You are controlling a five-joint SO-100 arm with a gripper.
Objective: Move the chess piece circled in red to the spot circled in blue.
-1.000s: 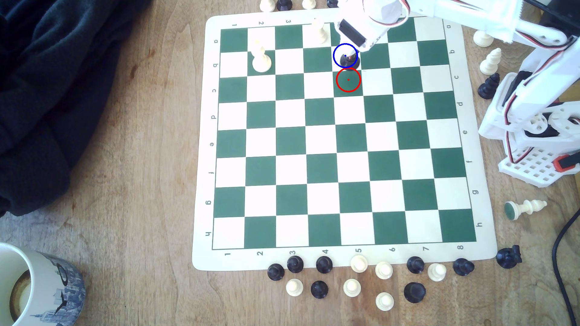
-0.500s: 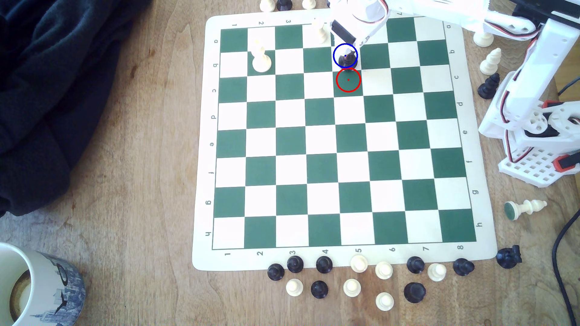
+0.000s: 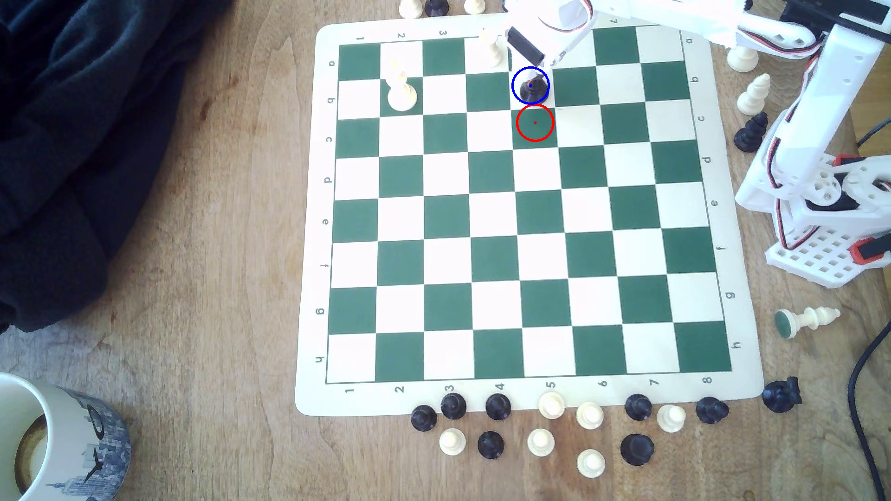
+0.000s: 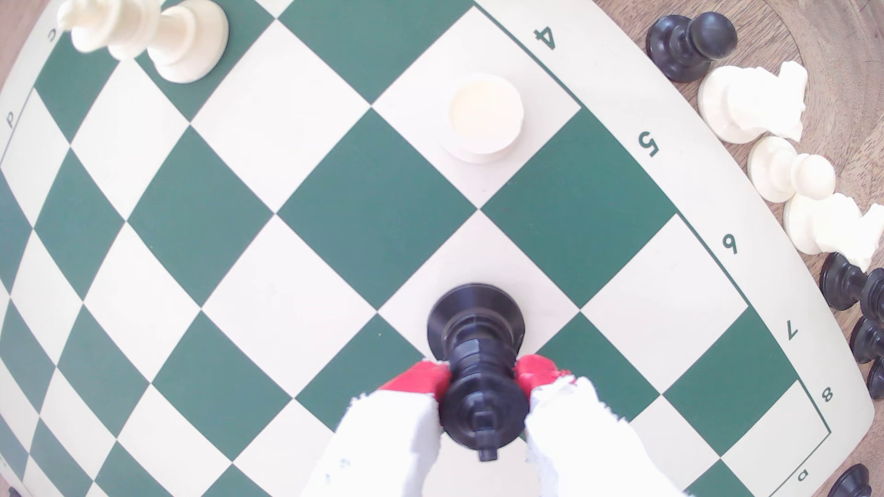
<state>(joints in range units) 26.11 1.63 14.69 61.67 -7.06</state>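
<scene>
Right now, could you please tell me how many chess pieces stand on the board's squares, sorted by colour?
Cream pieces: 2
Black piece: 1
Total: 3

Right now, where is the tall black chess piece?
In the exterior view, the tall black chess piece stands on the blue-ringed white square, one square above the red-ringed green square, between the jaws.

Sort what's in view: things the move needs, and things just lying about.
Job:
black chess piece
end effector gripping it
blue-ringed white square
red-ringed green square

Lying about:
mug
dark cloth
toppled cream piece
off-board pawns
</scene>
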